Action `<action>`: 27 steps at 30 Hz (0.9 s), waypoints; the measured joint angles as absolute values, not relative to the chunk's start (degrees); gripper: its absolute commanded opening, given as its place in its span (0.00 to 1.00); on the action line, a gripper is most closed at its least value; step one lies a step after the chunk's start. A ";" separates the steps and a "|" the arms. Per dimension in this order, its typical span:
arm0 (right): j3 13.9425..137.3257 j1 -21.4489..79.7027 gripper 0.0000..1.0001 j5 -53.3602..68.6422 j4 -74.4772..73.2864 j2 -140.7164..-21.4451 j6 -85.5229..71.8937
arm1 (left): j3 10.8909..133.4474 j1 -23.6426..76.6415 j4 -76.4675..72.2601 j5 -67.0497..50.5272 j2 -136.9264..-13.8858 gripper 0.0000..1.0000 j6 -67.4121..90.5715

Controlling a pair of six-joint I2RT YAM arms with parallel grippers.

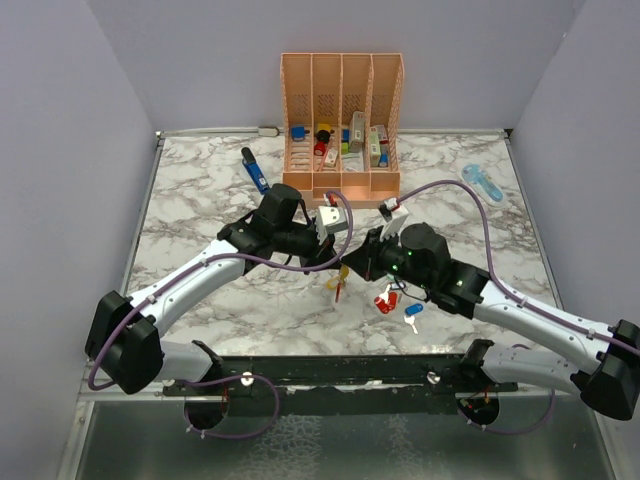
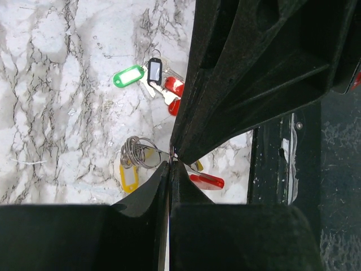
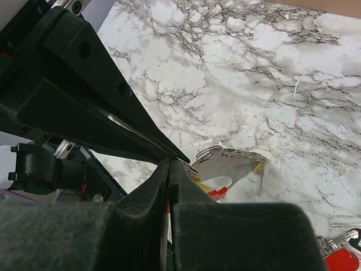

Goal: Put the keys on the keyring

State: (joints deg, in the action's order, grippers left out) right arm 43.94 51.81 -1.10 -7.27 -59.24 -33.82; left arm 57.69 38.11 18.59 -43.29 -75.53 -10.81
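Here, left jaws and right jaws, both fully closed, met tip to tip on the keyring (image 2: 137, 152), mid-tabletop (image 1: 190, 190) toward its near edge; loose keys (image 1: 384, 302) lay just beside.

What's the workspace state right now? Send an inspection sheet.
Surface: marble table, no damage seen.
Job's things: keyring at centre, yellow tag and red tag by it, threading unclear. Green tag, black tag and red keys lie bunched nearby. Blue key lies apart.
Clutter: rack at back with small items inside, pen to its left, gadget to its right.
Grippers: left gripper and right gripper both shut, tips meeting at the keyring; grip unclear.
Cables: purple cable loops along each arm.
Surroundings: plain walls on three sides.
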 measured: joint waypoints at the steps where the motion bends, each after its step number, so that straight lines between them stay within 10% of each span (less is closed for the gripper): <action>1: 43.94 51.81 0.01 -1.10 -7.22 -59.33 -33.78 | 57.74 38.13 18.61 -43.29 -75.57 0.00 -10.57; 27: 43.97 52.14 0.01 -2.02 -6.00 -59.35 -31.18 | 58.65 38.11 18.63 -43.31 -75.94 0.00 -7.42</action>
